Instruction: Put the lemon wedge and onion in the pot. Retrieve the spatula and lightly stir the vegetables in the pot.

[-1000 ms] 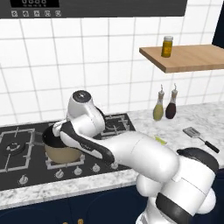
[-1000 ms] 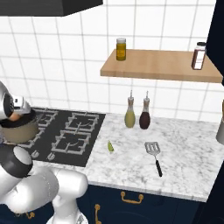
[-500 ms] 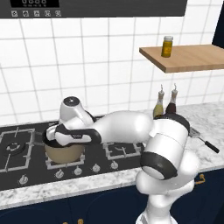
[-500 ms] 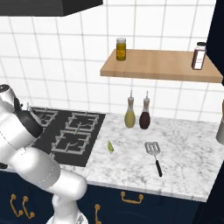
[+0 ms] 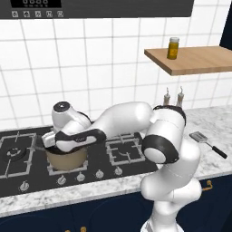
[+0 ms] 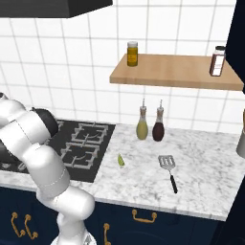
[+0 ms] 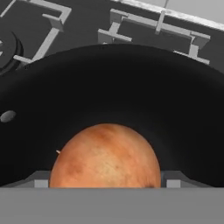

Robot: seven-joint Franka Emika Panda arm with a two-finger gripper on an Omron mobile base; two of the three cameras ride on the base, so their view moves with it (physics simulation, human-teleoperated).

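**Onion at the pot, lemon wedge and spatula on the counter**

The arm reaches left across the stove, its hand low over the pot (image 5: 67, 158), which stands on a burner of the black gas hob (image 5: 122, 154). In the hand view the onion (image 7: 105, 157) sits right between the gripper (image 7: 105, 183) fingers, one grey fingertip (image 7: 38, 181) showing close against either side of it (the pincer looks closed on the ball, though actual contact is hard to make out). Behind the onion lies the pot's black inside (image 7: 131, 87).

The lemon wedge (image 6: 121, 160) lies on the marble counter (image 6: 206, 162), just beside the hob's right edge. The spatula (image 6: 169, 171) lies flat further right, well apart from the wedge, with its slotted head toward the wall. Two bottles, one yellow-green (image 6: 141, 126) and one dark (image 6: 158, 127), stand by the tiles behind them.
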